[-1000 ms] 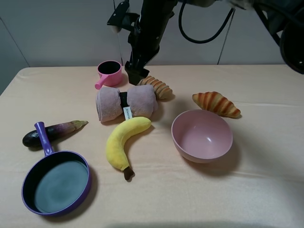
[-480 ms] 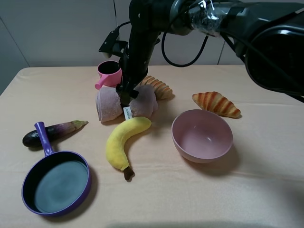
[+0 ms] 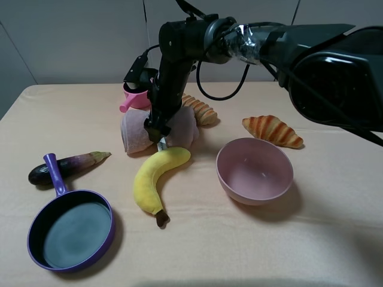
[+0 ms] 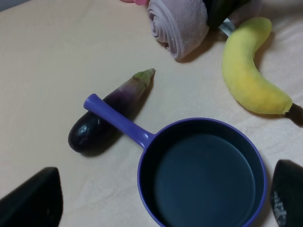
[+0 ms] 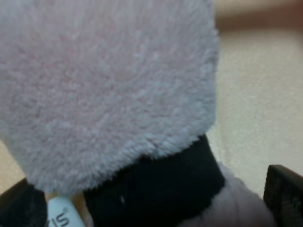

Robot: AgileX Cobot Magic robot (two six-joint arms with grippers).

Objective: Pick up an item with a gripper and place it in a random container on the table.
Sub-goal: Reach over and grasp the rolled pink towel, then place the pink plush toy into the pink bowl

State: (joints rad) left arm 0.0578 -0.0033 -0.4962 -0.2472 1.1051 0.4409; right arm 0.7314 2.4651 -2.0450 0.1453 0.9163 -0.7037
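Grasping step | our right gripper (image 3: 156, 130) straddles the towel (image 3: 135, 133) at its band, jaws spread, unclenched | towel on table (image 3: 335, 233) beside banana (image 3: 152, 179) | next: we close, lift, carry to bowl (image 3: 254, 179)

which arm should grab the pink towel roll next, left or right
Right. The right claw sits open astride the rolled towel at the black band. The left claw hangs above the purple pan, away from the towel.

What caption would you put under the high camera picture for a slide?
The right gripper straddles the middle of the rolled pink towel; the pink bowl sits empty nearby.
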